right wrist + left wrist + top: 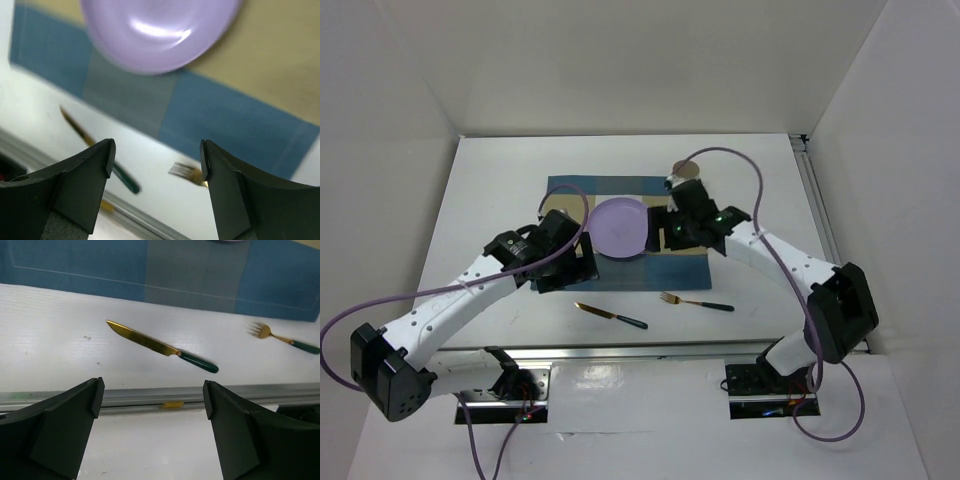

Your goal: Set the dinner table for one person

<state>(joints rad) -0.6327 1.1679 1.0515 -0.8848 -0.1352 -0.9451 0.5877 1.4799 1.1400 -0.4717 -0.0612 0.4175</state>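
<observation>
Top external view: on the worktop (pixel 490 200) the knife (pixel 610 315) and fork (pixel 697 302) lie on the near side of the purple plate (pixel 620 227), off the placemat (pixel 565 190), the knife nearer the left tool (pixel 565 272), the fork nearer the right tool (pixel 663 238). Left wrist view: this tool is open and empty, the knife past its fingertips, long axis slanted, handle toward the fork. Right wrist view: that tool is open and empty also, the plate beyond it.
</observation>
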